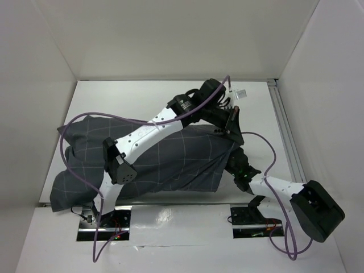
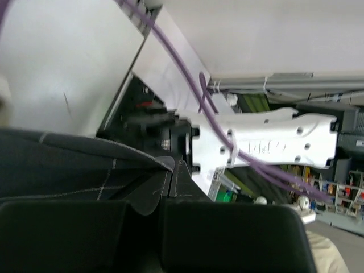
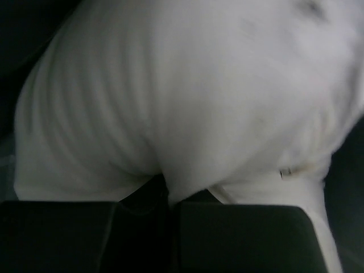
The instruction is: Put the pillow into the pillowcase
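The pillowcase (image 1: pixel 170 165) lies lengthwise left to right, mouth at the right end; left pincer (image 2: pixel 170 190) clamps its far hem, right pincer (image 3: pixel 169 199) clamps the pillow (image 3: pixel 187 102) just nearer.

White arms (image 1: pixel 151 132), purple cables (image 2: pixel 170 53)
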